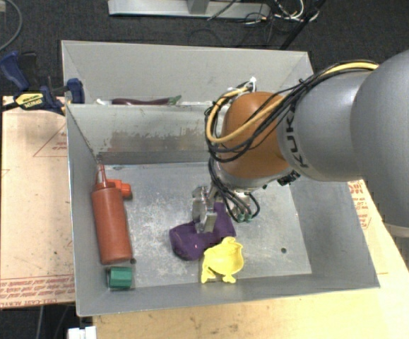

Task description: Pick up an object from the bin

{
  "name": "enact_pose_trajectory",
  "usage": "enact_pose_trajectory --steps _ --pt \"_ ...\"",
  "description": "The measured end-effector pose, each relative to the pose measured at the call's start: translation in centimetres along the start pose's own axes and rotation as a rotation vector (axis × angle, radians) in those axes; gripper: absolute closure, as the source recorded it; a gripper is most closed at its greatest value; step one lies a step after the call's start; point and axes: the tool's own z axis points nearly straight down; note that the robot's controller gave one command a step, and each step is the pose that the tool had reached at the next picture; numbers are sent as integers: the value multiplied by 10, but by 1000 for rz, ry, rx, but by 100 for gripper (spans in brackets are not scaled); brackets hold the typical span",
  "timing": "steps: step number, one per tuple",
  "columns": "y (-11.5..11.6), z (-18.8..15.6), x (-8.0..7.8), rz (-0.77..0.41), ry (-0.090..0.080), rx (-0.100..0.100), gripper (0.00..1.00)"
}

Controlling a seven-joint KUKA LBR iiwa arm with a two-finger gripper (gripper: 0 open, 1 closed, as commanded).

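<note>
Grey bin (147, 127), seen from above. On its floor we count five things.

Along the left wall lies a red-brown squeeze bottle (111, 224), its nozzle pointing to the back wall. A small orange block (124, 188) sits just beside the bottle's neck, on its right. A green block (120, 278) lies in the front left corner, just below the bottle's base.

Near the middle of the floor lies a purple lump (188, 241), soft and flattened in shape. A yellow toy (223, 261) touches it on the front right.

The gripper (206, 219) stands on the lump's upper right part and hides a piece of it. We cannot tell whether the gripper is open or closed, nor whether it grips the lump. The lump rests on the floor.

Above the gripper we see the orange cover (250, 136) of the wrist, looped with cables (222, 129). The grey arm (374, 126) reaches in from the right and hides the back part of the bin's right wall. The right half of the floor is bare.

Behind the back wall, a dark strip (144, 102) lies along a second compartment; we cannot tell what it is.
</note>
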Motion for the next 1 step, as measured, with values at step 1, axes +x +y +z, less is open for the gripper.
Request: enact_pose_trajectory --steps 1 --pt "0 0 0 0 0 0 100"
